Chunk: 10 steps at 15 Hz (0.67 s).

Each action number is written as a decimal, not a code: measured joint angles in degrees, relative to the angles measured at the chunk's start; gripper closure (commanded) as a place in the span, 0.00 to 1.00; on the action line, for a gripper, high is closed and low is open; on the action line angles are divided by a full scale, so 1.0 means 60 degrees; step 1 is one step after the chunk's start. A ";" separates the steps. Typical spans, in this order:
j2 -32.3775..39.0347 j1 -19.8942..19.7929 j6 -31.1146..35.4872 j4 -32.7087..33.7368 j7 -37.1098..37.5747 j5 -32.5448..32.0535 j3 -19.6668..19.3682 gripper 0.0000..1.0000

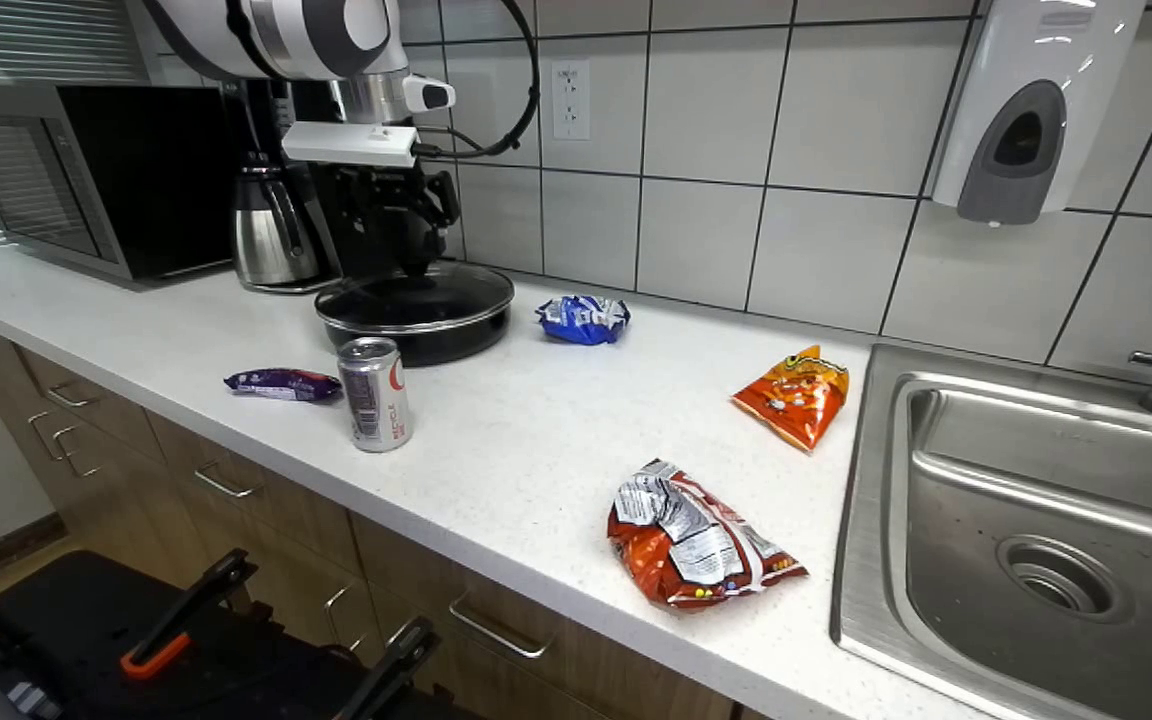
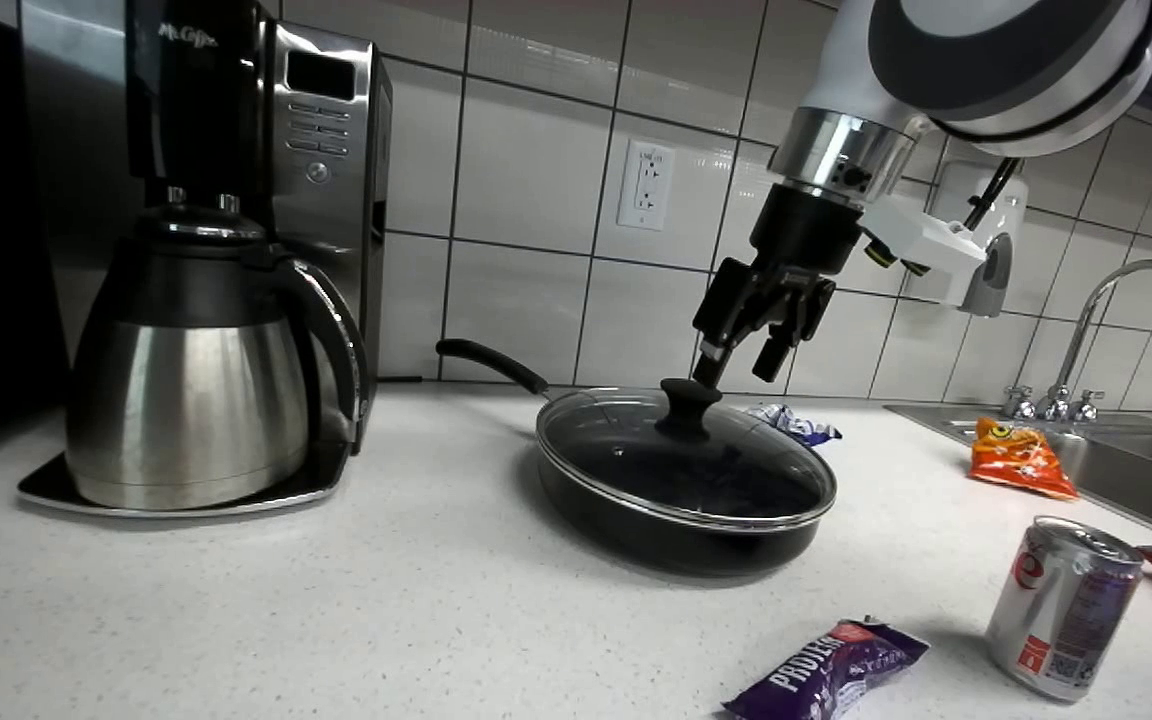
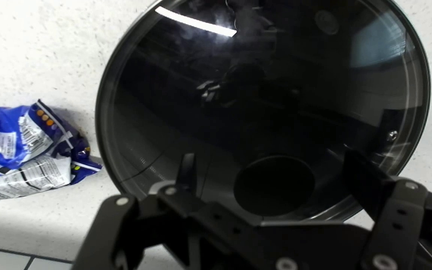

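Note:
A black frying pan [image 2: 676, 550] stands on the white counter and its handle points to the tiled wall. A glass lid [image 2: 756, 475] with a steel rim covers it. The lid's round black knob [image 2: 689, 392] stands up at its middle; it also shows in the wrist view [image 3: 275, 185]. My gripper [image 2: 739, 370] is open and empty above the lid, tilted, with its fingertips close to knob height. In the wrist view the knob lies between the two fingers of the gripper [image 3: 269, 159], apart from both. In an exterior view one fingertip overlaps the knob; I cannot tell contact there.
A blue snack bag [image 3: 17, 146] lies beside the pan near the wall. A soda can [image 1: 376, 395] and purple wrapper [image 1: 281, 385] are near the front edge. An orange bag [image 1: 796, 395] and red-brown bag [image 1: 691, 535] lie by the sink [image 1: 866, 500]. A coffee carafe [image 2: 196, 390] and microwave [image 1: 136, 190] stand opposite.

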 measured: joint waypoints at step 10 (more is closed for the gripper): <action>0.0402 0.0000 0.0021 0.0239 -0.0018 0.0075 0.0011 0.00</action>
